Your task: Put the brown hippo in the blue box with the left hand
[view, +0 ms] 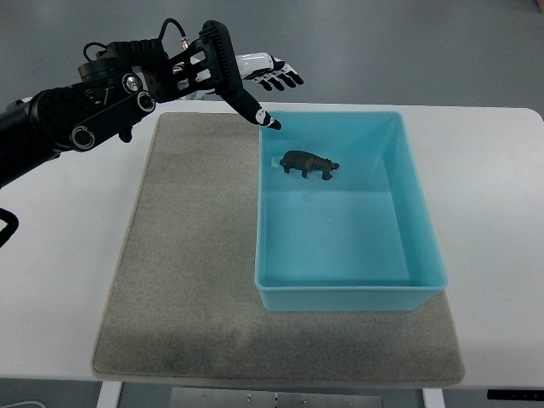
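turquoise-blue plastic, rectangular and open-topped, the blue box (350, 293) sits on the right part of a grey felt-like mat (191, 263), and inside it stands one small dark brown toy hippo (308, 164), on its feet on the box floor in the far half, nearer the left wall than the right, its head toward the right. nothing else lies in the box; the near half of its floor is bare. the mat lies on a white table (493, 212), and the box's right wall runs close to the mat's right edge. the black robot left hand (223, 70) comes in from the picture's left on a black jointed arm and hangs above the far left corner of the box, fingers spread and loosely bent, holding nothing; one long finger (255, 110) slopes down toward the box's far left corner, its white-marked tip just over the rim, apart from the hippo. the other fingertips, white with dark ends, fan out behind the far edge of the table. a black cable loops up from the top of the wrist. nothing stands between the hand and the hippo but the box wall. at the left edge of the picture, over the table, a small black part shows, too little of it to tell what it is. count: one box, one hippo, one mat, one table, one hand in view.
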Available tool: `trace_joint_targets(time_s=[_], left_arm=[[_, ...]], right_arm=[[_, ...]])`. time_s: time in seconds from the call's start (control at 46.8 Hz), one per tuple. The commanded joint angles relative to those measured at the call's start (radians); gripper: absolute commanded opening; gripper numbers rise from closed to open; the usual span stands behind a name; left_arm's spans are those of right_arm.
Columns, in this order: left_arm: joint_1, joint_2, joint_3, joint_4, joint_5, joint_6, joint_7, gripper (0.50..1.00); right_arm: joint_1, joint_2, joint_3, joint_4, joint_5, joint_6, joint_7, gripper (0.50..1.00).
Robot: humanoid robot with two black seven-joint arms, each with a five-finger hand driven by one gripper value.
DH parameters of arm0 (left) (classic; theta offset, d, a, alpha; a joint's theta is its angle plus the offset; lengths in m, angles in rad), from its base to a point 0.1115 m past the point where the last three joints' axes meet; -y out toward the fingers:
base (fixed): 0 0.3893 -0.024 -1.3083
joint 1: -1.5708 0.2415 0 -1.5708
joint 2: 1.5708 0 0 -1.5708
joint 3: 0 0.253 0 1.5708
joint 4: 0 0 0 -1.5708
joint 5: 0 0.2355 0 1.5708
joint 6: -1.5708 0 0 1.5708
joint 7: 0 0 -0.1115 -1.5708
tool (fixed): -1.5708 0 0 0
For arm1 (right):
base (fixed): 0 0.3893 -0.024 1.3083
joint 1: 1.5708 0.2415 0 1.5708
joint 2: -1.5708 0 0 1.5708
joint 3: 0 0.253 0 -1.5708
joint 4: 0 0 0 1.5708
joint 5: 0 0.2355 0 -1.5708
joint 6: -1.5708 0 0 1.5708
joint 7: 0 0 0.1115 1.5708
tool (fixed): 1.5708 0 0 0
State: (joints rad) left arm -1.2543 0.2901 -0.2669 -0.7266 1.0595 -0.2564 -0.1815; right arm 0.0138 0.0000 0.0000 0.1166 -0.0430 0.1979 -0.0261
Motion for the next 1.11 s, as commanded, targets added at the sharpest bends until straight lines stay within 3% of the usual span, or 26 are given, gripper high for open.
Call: trace_joint_targets(time_s=[0.0, 0.128, 0.256, 0.47, 1.004, 1.089], left_arm=[[0.022, 0.0, -0.017, 0.044, -0.036, 0.028, -0.007, 0.975], [0.049, 0.001, -0.017, 0.075, -0.111, 0.118, -0.01, 0.994], [0.078, 0.001, -0.018, 0.098, -0.2, 0.163, -0.01, 0.994], [0.119, 0.0, -0.028, 0.133, -0.338, 0.203, -0.009, 0.994], [0.131, -0.025, -0.052, 0.282, -1.039, 0.227, 0.008, 0.994], [0.131, -0.028, -0.058, 0.286, -1.121, 0.264, 0.016, 0.994]], right_arm=[[0.0, 0.0, 0.0, 0.0, 0.0, 0.0, 0.0, 0.936], [0.0, 0.0, 0.0, 0.0, 0.0, 0.0, 0.0, 0.936], [0.0, 0.0, 0.0, 0.0, 0.0, 0.0, 0.0, 0.936], [0.0, 0.0, 0.0, 0.0, 0.0, 0.0, 0.0, 0.936], [0.0, 0.0, 0.0, 0.0, 0.0, 0.0, 0.0, 0.936], [0.0, 0.0, 0.0, 0.0, 0.0, 0.0, 0.0, 0.936]])
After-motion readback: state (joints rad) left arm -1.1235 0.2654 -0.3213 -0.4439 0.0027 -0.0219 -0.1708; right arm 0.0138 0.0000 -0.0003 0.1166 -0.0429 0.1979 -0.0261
